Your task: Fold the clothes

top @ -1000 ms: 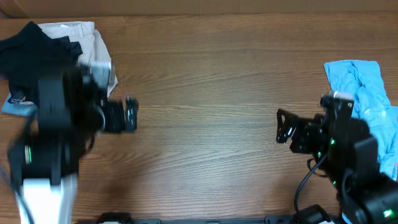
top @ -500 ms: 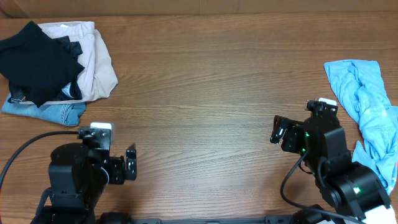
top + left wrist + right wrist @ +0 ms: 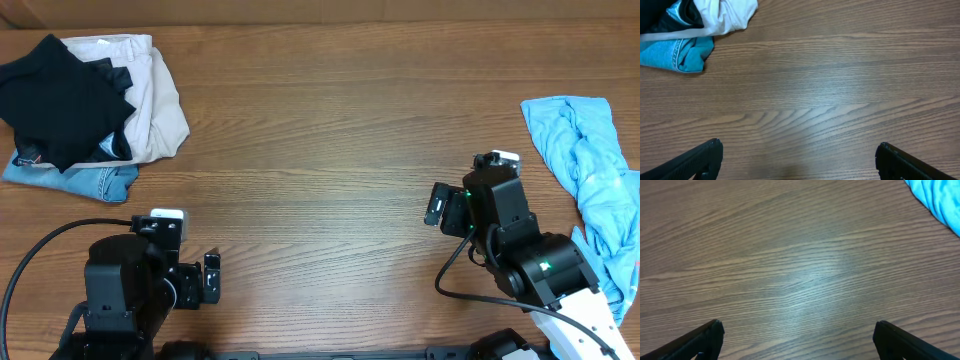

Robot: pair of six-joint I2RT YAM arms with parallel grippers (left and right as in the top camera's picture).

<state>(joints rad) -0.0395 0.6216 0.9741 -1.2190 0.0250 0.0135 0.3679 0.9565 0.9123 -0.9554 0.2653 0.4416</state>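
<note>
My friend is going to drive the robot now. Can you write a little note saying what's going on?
Left gripper: open, empty, over the bare wooden table.
Right gripper: open, empty, near the crumpled light blue garment but not touching it.
The plain black soft garment lies rumpled in the far left corner, on top of a beige garment and a blue denim piece.
Done: no folding shows yet.
Left: probably fetch the black garment, spread it out mid-table, and fold it.
</note>
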